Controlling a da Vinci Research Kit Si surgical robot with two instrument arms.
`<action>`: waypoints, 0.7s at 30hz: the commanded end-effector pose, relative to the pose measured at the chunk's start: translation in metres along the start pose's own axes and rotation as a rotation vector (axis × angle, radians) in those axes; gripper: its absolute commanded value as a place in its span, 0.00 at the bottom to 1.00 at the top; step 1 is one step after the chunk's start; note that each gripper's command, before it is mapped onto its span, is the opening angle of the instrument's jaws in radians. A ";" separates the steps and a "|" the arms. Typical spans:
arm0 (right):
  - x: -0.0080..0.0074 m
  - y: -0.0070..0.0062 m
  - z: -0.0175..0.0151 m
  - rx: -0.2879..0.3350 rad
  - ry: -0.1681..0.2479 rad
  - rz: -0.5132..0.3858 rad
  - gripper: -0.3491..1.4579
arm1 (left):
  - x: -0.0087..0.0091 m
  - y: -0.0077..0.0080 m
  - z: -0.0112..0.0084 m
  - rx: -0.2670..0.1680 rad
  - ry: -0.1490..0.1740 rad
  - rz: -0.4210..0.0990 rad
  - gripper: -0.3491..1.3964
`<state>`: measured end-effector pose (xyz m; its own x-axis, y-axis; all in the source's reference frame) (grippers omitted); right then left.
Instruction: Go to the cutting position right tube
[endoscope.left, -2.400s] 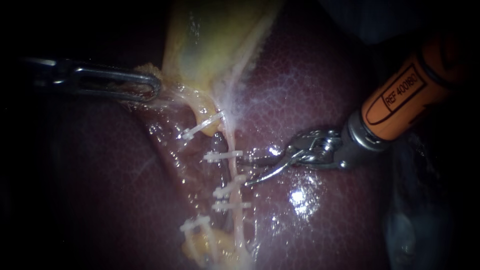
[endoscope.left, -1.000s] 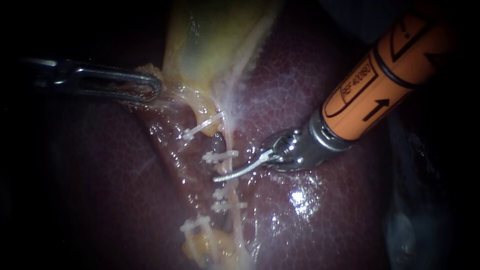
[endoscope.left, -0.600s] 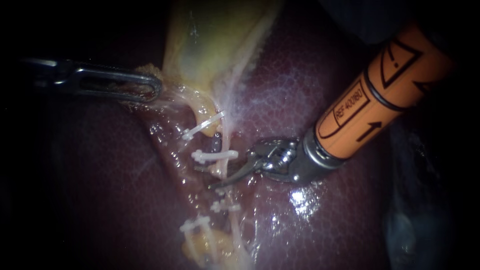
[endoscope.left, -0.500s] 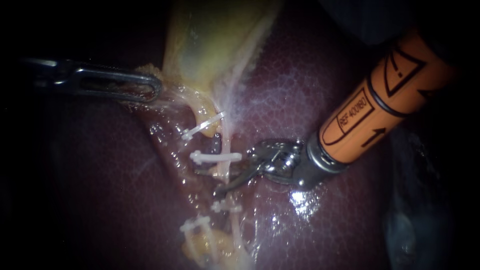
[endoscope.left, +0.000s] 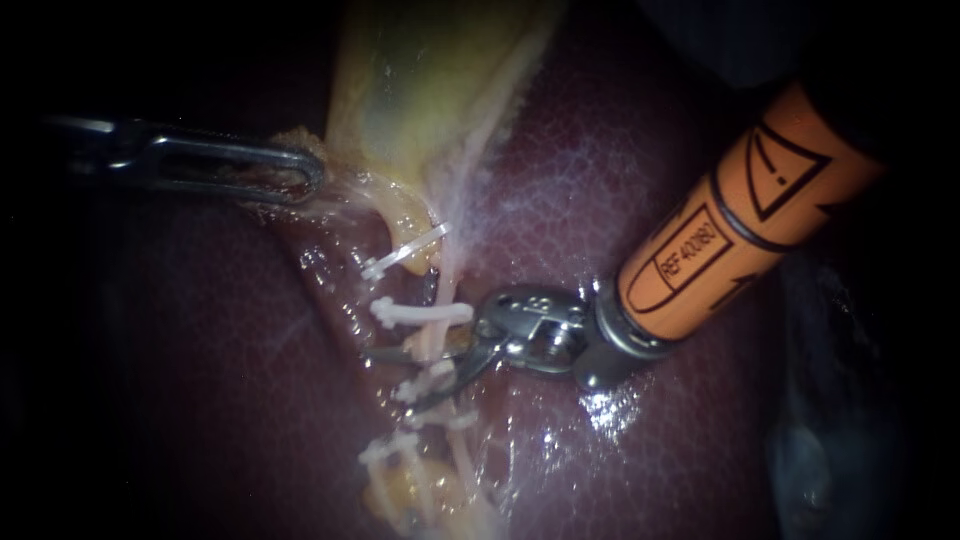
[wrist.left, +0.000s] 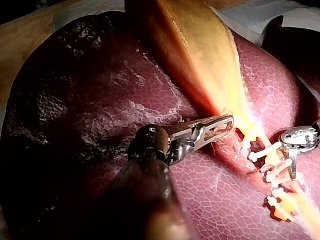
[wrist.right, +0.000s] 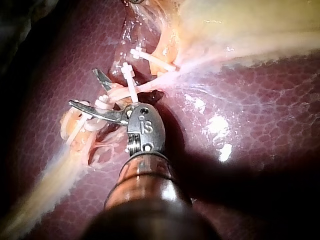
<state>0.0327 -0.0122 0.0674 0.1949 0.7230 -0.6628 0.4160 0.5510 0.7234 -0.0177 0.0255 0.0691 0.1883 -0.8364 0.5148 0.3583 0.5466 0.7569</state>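
The right instrument (endoscope.left: 395, 378) has its thin curved steel blades parted, straddling the pale, stringy right tube (endoscope.left: 441, 297) between white clips (endoscope.left: 420, 312) on the glossy, mottled liver (endoscope.left: 600, 200). The left instrument (endoscope.left: 308, 178) has its slotted jaws clenched on the yellow gallbladder (endoscope.left: 430, 80).
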 end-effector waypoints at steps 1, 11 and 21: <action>0.0001 0.0000 0.0002 -0.004 0.010 0.001 0.88 | 0.0000 0.0000 0.0000 -0.001 0.000 0.000 0.00; 0.0018 -0.0007 0.0009 0.001 0.045 0.019 0.92 | 0.0000 0.0000 0.0001 -0.001 0.000 0.000 0.00; 0.0037 -0.0020 -0.0023 0.025 0.050 0.418 0.96 | 0.0001 0.0000 -0.0001 0.000 0.000 0.000 0.00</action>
<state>0.0300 -0.0093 0.0639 0.3262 0.9093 -0.2585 0.3227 0.1499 0.9346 -0.0176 0.0255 0.0692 0.1887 -0.8368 0.5139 0.3597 0.5459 0.7567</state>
